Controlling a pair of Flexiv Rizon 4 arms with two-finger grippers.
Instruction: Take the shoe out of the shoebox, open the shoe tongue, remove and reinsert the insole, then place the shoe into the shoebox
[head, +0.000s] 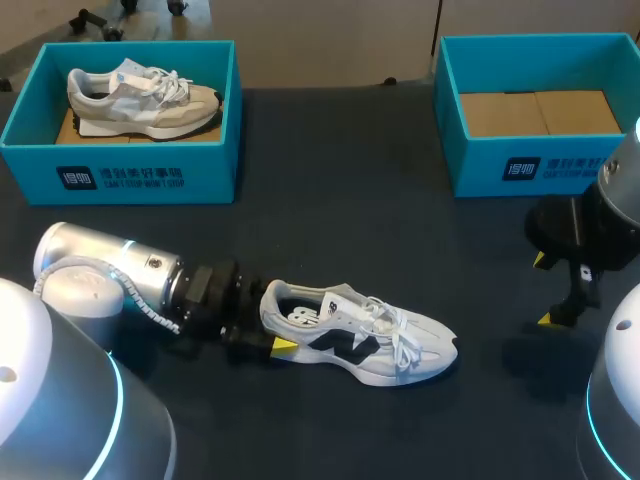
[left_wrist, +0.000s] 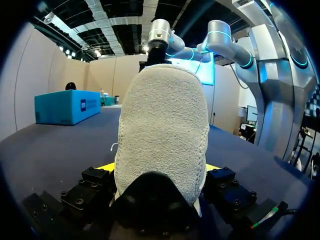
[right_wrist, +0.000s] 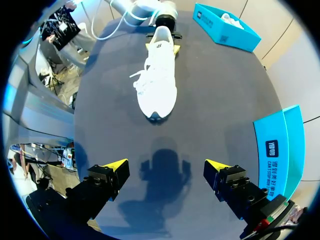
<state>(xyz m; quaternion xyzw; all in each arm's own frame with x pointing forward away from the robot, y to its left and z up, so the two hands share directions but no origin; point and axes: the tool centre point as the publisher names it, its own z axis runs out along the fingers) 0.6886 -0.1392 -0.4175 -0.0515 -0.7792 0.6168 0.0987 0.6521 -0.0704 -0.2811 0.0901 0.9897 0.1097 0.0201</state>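
At the shoe's (head: 355, 340) heel the left claw (head: 272, 335) is open wide around it, a yellow tip pressed to each side. The shoe stands on its sole on the counter (head: 330, 200), out of both boxes, toe pointing away from that claw. Well beyond the toe the right claw (head: 547, 290) hangs above the counter, spread wide and holding nothing. The empty box (head: 480, 165) stands well apart from the shoe on the toe's side. Another box (head: 150, 170), well apart on the heel's side, holds a second shoe (head: 140, 95). My guess is the tongue comes next, and the risk lies in the grip. Held only at the heel, the shoe could pivot or slip free if the right claw tugs the laces (head: 395, 325) or tongue sideways, and the looped laces could snag a fingertip. A pinch on the heel may also trap the insole's back edge, so it would resist being drawn out. The left wrist view shows only the nubby back of the heel filling the gap between its fingers, hiding everything ahead of it. The right wrist view shows the whole shoe lengthwise, toe nearest, and its own wide gap, which the head view leaves hard to judge.
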